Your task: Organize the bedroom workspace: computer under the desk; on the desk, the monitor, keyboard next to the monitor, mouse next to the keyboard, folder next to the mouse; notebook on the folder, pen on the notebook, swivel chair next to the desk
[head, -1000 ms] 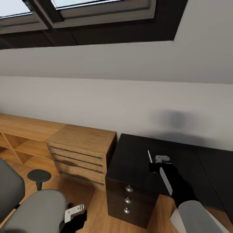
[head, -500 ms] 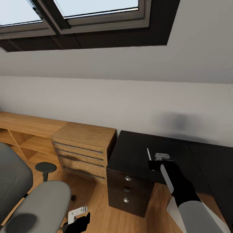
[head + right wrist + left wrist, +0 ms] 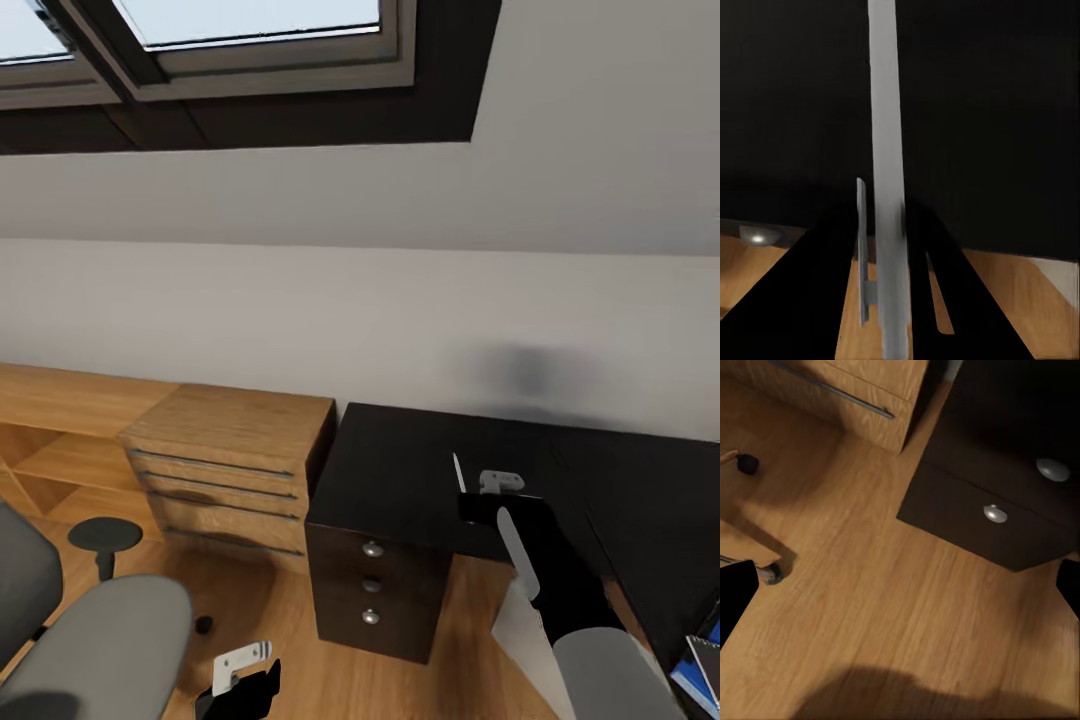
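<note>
My right gripper (image 3: 466, 506) hovers over the left end of the glossy black desk (image 3: 400, 470), shut on the thin white pen (image 3: 458, 472), which stands upright out of it. In the right wrist view the pen (image 3: 886, 135) runs between the dark fingers (image 3: 832, 255) with the desk top (image 3: 990, 112) behind. My left gripper (image 3: 240, 682) hangs low and open over the wood floor beside the grey swivel chair (image 3: 95, 640). A corner of the blue folder (image 3: 698, 688) shows at the lower right edge, with a pale-edged item lying on it.
The desk's drawer block with three round knobs (image 3: 371, 582) faces me. A light-wood drawer unit (image 3: 225, 470) and low shelf (image 3: 50, 440) stand left of it along the sloped wall. The left wrist view shows floor (image 3: 892, 607), a chair caster (image 3: 747, 463) and drawer knobs (image 3: 995, 513).
The view has swung right: desk, drawer unit and chair slid left in the picture, and the folder's corner came into sight. The right gripper still holds the pen upright.
</note>
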Robot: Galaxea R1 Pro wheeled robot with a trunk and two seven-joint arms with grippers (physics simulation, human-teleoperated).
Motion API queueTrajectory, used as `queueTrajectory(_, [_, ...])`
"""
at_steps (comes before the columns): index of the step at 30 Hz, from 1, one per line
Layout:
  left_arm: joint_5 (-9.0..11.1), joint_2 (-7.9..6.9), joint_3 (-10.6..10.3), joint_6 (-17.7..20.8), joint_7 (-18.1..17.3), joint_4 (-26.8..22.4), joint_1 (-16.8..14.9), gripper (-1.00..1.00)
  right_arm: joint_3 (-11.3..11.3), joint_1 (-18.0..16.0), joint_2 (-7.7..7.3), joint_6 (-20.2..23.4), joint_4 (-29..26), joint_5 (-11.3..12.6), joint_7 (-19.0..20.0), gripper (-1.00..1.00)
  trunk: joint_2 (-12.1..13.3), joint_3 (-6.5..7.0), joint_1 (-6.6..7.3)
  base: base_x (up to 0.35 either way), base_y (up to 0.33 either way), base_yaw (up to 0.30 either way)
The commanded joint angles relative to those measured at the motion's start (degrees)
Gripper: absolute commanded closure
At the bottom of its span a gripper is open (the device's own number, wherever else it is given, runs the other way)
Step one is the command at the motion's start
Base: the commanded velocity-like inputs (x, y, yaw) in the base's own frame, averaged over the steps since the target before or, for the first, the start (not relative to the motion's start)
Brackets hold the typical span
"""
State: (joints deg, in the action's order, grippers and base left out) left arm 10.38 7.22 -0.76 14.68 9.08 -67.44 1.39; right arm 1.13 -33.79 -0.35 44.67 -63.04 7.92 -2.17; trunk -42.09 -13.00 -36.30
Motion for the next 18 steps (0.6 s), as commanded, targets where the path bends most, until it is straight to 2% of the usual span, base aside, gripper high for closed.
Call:
queueTrajectory(1, [0.60, -0.01, -0.06, 0.26, 0.41, -0.15, 0.02, -1.00, 0.01, -0.03, 0.00, 0.19, -0.05, 0.52, -0.21, 1.00, -0.07, -0.08, -0.02, 0.000, 0.000, -0.269])
queueTrajectory(15, [0.68, 0.04, -0.11, 0.37, 0.41, 0.14, 0.02, -1.00, -0.07, 0.07, 0.02, 0.06, -0.14, 0.57, -0.21, 1.00, -0.07, -0.08, -0.02, 0.000, 0.000, -0.254])
queueTrajectory(18, [0.66, -0.08, -0.05, 0.10, 0.44, 3.88, 0.02, -1.00, -0.07, 0.12, 0.08, 0.24, -0.15, 0.60, -0.21, 1.00, -0.07, -0.08, -0.02, 0.000, 0.000, -0.059])
